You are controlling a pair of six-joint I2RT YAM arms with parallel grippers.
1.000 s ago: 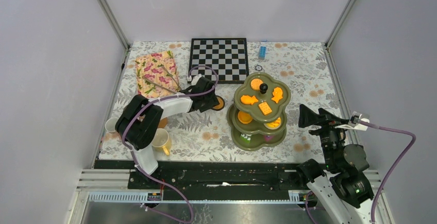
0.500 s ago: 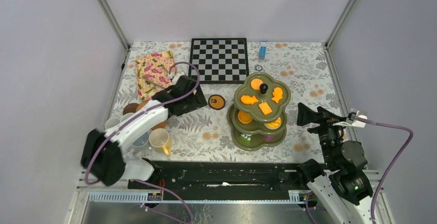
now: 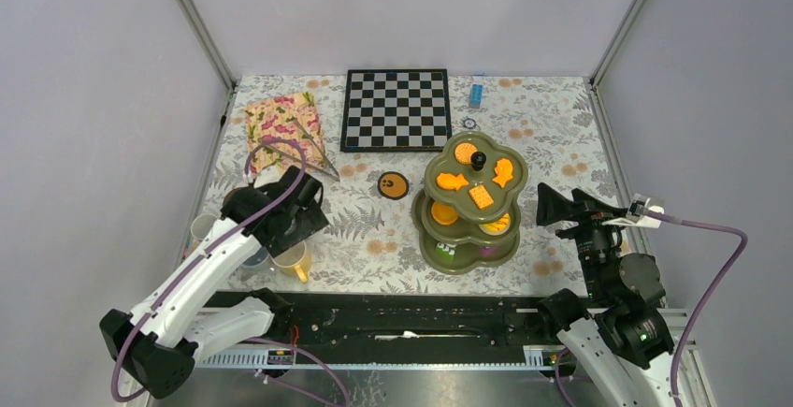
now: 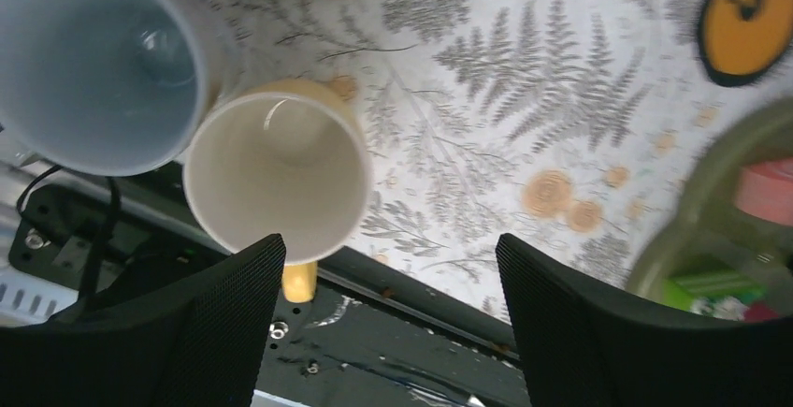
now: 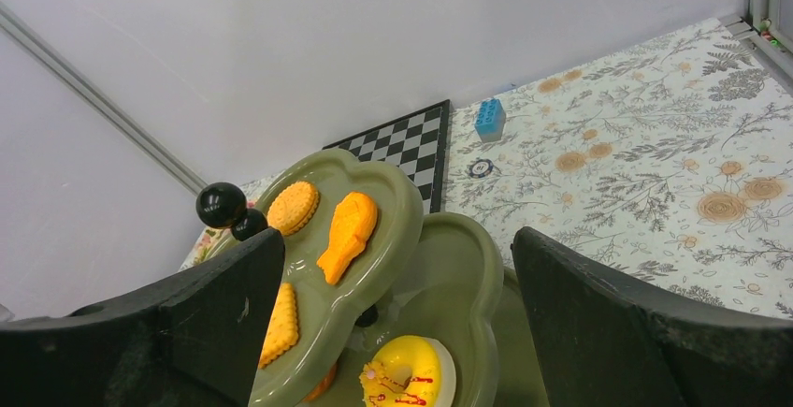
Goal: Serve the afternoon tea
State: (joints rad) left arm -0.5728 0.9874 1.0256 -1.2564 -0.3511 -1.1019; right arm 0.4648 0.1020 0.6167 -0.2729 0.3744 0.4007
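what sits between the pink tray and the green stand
One coaster, lying flat and touching neither; the top view shows it.

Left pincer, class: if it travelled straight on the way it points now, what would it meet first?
Most likely the cream-yellow mug: the open left pincer points down with one finger over its rim. The gap itself lines up with bare tablecloth beside it; depth is unclear.

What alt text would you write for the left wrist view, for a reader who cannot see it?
The left gripper, jaws open and holding nothing, looks down on an empty cream-yellow mug on a fern-print tablecloth. A pale blue mug stands beside it at upper left; an orange coaster and the edge of the green stand show at right.
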